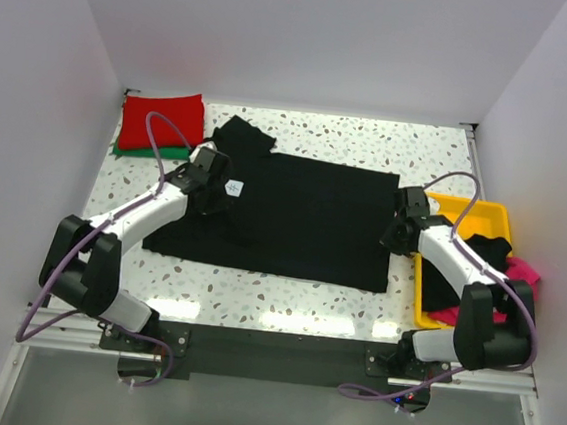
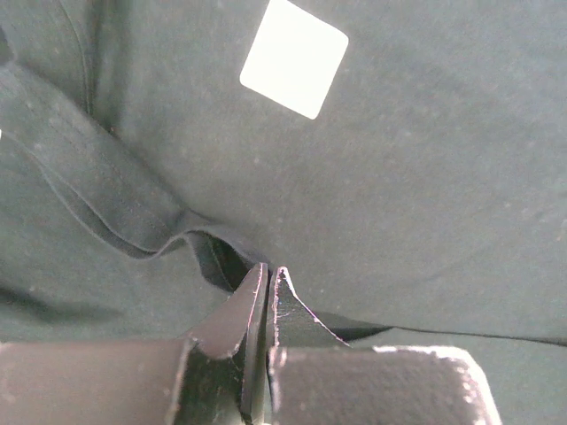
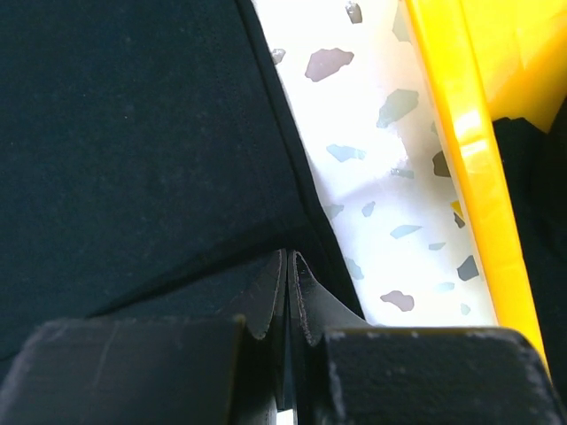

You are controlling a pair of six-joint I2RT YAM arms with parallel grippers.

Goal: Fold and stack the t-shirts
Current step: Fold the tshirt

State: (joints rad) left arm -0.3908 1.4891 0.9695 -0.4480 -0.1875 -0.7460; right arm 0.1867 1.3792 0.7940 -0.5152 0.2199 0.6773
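From above: black shirt (image 1: 303,214) spread flat on the worktop (image 1: 285,298), left tool (image 1: 213,194) at its collar end, right tool (image 1: 399,229) at its hem, just beside the yellow tray (image 1: 464,212). Left wrist: clamped on a collar fold, below the white label (image 2: 294,57). Right wrist: pinched tight on the hem edge.

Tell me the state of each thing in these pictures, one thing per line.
black t-shirt: spread out on the table, not yet folded.
red t-shirt: folded, lying on the green t-shirt.
green t-shirt: folded, under the red one.
pink t-shirt: crumpled, at the yellow tray.
left gripper: shut on the black t-shirt near its collar.
right gripper: shut on the black t-shirt's edge.
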